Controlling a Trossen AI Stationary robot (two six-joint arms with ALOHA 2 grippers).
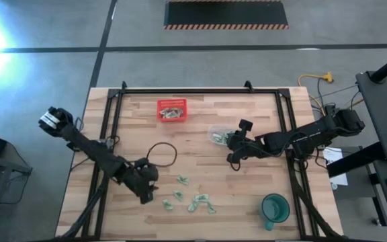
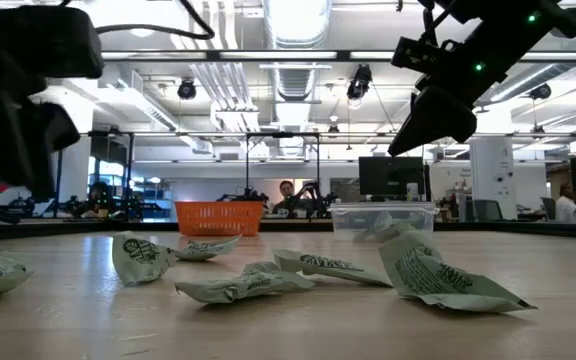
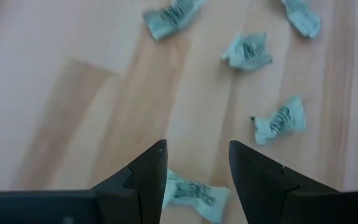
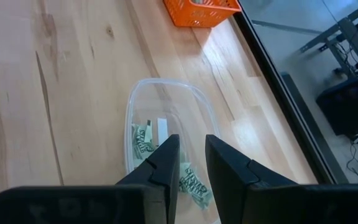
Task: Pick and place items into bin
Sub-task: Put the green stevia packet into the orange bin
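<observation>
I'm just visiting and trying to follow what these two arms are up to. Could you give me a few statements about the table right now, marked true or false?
1. The left gripper hangs open over a green wrapped piece on the table. True.
2. The right gripper is above the red basket. False: it is above a clear tub that has green pieces in it.
3. A green mug stands near the table's right front corner. True.
4. All green pieces are already in containers. False: several loose green pieces lie on the wood near the left gripper.
5. The red basket is empty. False: something pale lies inside it.
</observation>
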